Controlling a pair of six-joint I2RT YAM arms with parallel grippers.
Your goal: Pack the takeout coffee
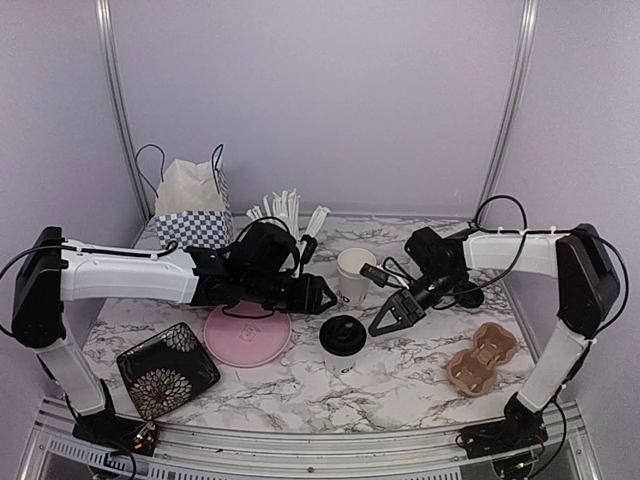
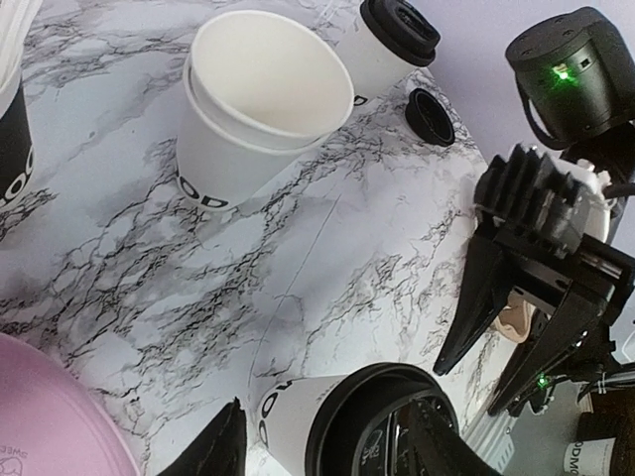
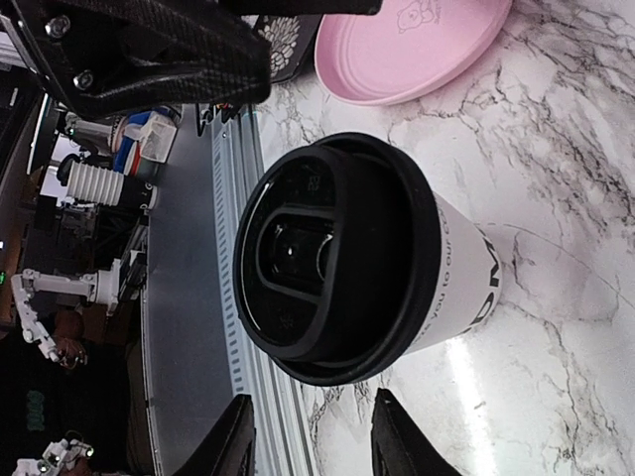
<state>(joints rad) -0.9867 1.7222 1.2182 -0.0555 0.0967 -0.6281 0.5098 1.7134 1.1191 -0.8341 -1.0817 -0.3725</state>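
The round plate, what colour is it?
The round plate is pink, seen best from the top camera.

Lidded cups (image 2: 392, 45): 2. Open cup (image 1: 354, 272): 1 seen, poss. 2 nested (double rim). Loose lid (image 2: 430, 115): 1. Pink plate (image 1: 247, 335): 1. Floral tray (image 1: 167, 370): 1. Cardboard carrier (image 1: 482, 358): 1. Checked bag (image 1: 190, 215): 1. Black cup (image 2: 8, 149) w/ sticks (image 1: 285, 212): 1; sticks too bunched to count.

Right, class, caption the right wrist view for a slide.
Lidded coffee cup on the marble table, pink plate beyond.
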